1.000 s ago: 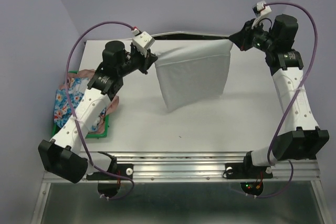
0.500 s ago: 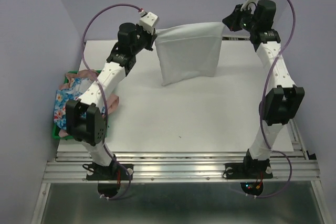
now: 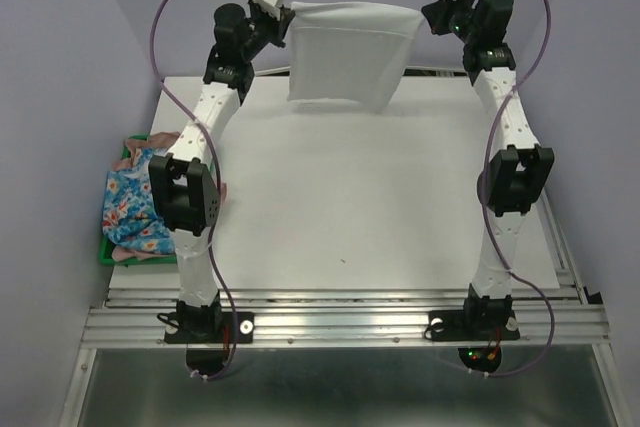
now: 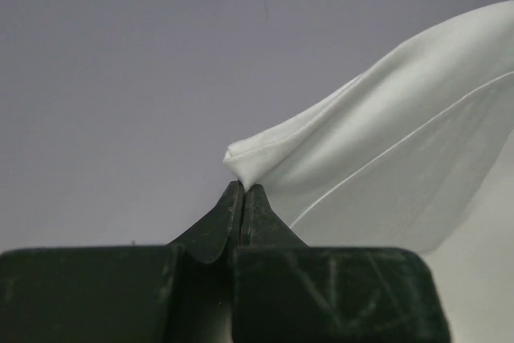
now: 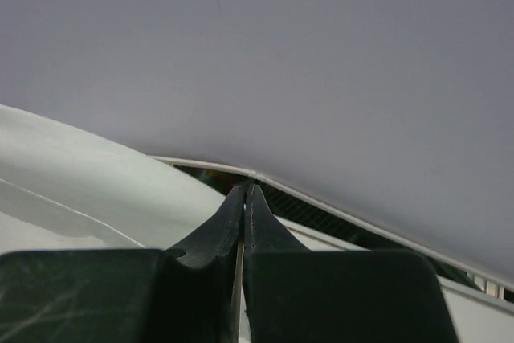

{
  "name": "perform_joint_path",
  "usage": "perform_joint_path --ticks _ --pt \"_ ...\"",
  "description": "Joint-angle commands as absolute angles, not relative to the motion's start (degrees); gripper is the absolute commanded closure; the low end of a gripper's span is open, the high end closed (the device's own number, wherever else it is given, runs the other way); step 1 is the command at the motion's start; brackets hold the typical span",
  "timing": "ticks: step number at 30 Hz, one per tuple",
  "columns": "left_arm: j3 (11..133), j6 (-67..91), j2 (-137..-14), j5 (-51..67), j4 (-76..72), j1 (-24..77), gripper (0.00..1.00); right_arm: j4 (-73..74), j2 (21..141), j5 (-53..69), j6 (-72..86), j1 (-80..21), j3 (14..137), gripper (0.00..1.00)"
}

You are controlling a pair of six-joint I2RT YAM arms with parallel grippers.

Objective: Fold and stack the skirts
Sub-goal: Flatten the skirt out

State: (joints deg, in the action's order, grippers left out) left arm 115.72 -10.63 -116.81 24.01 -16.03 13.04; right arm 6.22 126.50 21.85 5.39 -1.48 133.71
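– Two pinches are all that carry the white skirt (image 3: 345,52). Left gripper (image 4: 242,190): jaws closed flat on a corner, with a small nub of cloth poking past the tips.
– And the sheet?
– It hangs between the grippers, below both, seemingly clear of the table (image 3: 350,207).
– Right gripper (image 5: 246,190)?
– Closed too, but only a sliver of white shows between its fingers, and hardly any cloth shows beyond them.
– So that corner could slip if the arms pull apart or jerk.
– Likely. The skirt would then swing from the left gripper and crumple.
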Motion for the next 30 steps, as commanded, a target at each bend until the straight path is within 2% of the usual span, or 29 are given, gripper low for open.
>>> perform_joint_path --ticks 1,5,9,13,16,23,24,26,27,28,30 --pt "117.3 -15.9 -114.4 25.2 -22.4 10.4 1.00 -4.0 123.1 19.8 1.2 0.4 134.0 0.99" --pt "106.0 -23.9 -109.9 29.3 -22.9 10.2 1.00 -7.5 117.2 25.6 -3.4 0.4 119.8 0.99" --pt "84.8 -32.8 -104.3 35.4 -22.8 10.6 1.00 -8.9 108.7 33.2 -15.0 -0.2 94.0 0.99" --pt "70.0 -42.9 -97.0 40.0 -15.4 10.8 1.00 -5.6 99.9 36.7 -24.0 -0.7 77.1 0.99" --pt "59.6 -48.3 -91.5 41.7 -13.2 11.0 1.00 -0.8 92.7 38.2 -30.6 -1.2 69.5 0.99" --pt "48.0 -62.7 -81.6 43.5 -0.3 14.8 1.00 12.1 82.9 38.8 -42.7 -3.5 55.3 0.99" --pt "45.6 -64.7 -80.8 43.1 3.4 16.6 0.94 13.3 81.9 38.9 -45.7 -4.1 52.8 0.94" --pt "43.8 -68.9 -78.3 42.5 7.3 18.4 0.80 19.7 78.5 40.1 -48.7 -5.4 51.1 0.71" --pt "43.0 -72.0 -77.4 41.7 10.5 20.1 0.68 21.7 77.2 40.3 -49.9 -6.1 50.4 0.51" --pt "41.6 -72.4 -76.2 41.4 11.3 20.5 0.61 23.6 75.5 40.2 -50.7 -8.0 49.2 0.25" --pt "40.3 -69.9 -72.8 41.6 12.6 20.6 0.55 25.8 70.2 39.1 -50.4 -9.2 48.3 0.07"
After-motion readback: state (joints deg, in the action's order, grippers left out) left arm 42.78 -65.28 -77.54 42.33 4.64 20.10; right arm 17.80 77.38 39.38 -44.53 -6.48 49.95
